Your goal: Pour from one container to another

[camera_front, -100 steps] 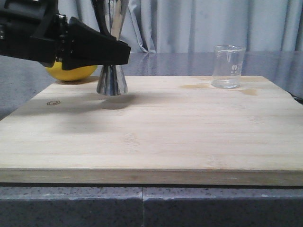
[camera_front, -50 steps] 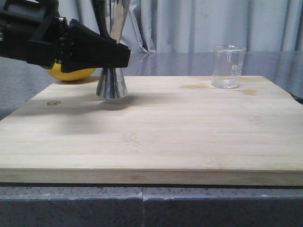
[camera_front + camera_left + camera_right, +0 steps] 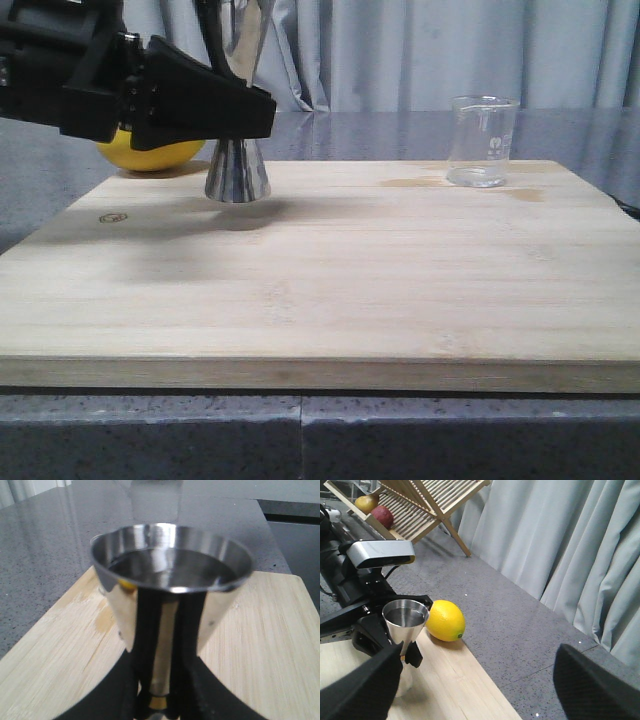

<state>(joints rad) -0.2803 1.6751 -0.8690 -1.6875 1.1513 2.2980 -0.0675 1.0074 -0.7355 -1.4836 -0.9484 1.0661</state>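
Note:
The steel jigger [image 3: 237, 170] is held upright over the board's back left, with liquid in its upper cup [image 3: 170, 567]. My left gripper [image 3: 255, 110] is shut on its narrow gold-banded waist [image 3: 159, 700], one finger on each side. The jigger's base is a little above the board's surface, not touching it. The clear glass beaker [image 3: 482, 142] stands alone at the board's back right, upright. My right gripper [image 3: 485, 690] is open, its fingers far apart with nothing between them; it looks down on the jigger [image 3: 405, 625] from a distance and does not show in the front view.
A yellow lemon [image 3: 150, 155] lies just behind the left gripper, on the back left corner of the wooden board [image 3: 330, 290]. A wooden rack [image 3: 420, 505] holding fruit stands further back. Curtains [image 3: 560, 545] close off the rear.
The left gripper and the jigger shifted only very slightly. The beaker has not moved.

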